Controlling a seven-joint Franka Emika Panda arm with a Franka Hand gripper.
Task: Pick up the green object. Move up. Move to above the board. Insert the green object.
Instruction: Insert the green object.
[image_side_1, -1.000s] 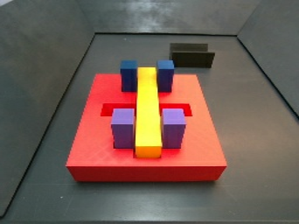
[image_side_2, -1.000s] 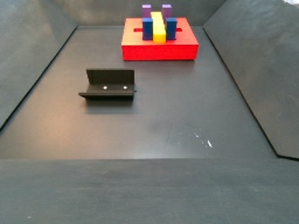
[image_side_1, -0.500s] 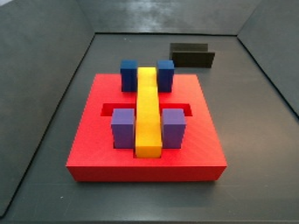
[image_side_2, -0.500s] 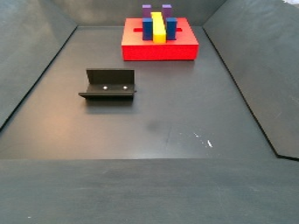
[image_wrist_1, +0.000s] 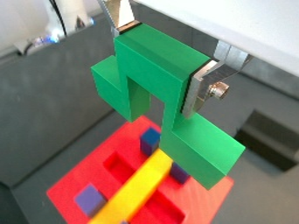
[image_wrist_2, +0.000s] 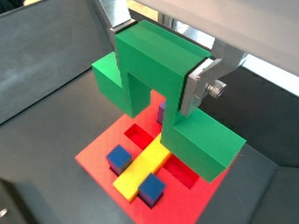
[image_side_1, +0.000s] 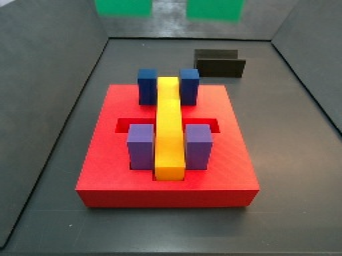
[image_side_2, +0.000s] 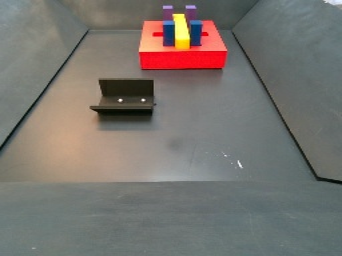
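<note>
My gripper (image_wrist_1: 162, 56) is shut on the tall centre block of the green object (image_wrist_1: 176, 105), a silver finger pressed on each side of it. Both wrist views show this, gripper (image_wrist_2: 162, 54) and green object (image_wrist_2: 187, 140) hanging well above the board (image_wrist_1: 103, 173) (image_wrist_2: 107, 143). In a side view the green object (image_side_1: 214, 8) shows only as two green patches at the frame's upper edge, beyond the board (image_side_1: 107, 170); the gripper itself is cut off there. The red board (image_side_2: 183, 55) carries a yellow bar (image_side_1: 170, 125), blue blocks (image_side_1: 147, 85) and purple blocks (image_side_1: 140, 146).
The fixture (image_side_2: 124, 97) stands on the dark floor away from the board, also seen as fixture (image_side_1: 221, 63) behind the board's far right corner. Grey walls enclose the floor on all sides.
The green object has come into a side view at its upper edge, where nothing showed before. Board and fixture have not moved.
</note>
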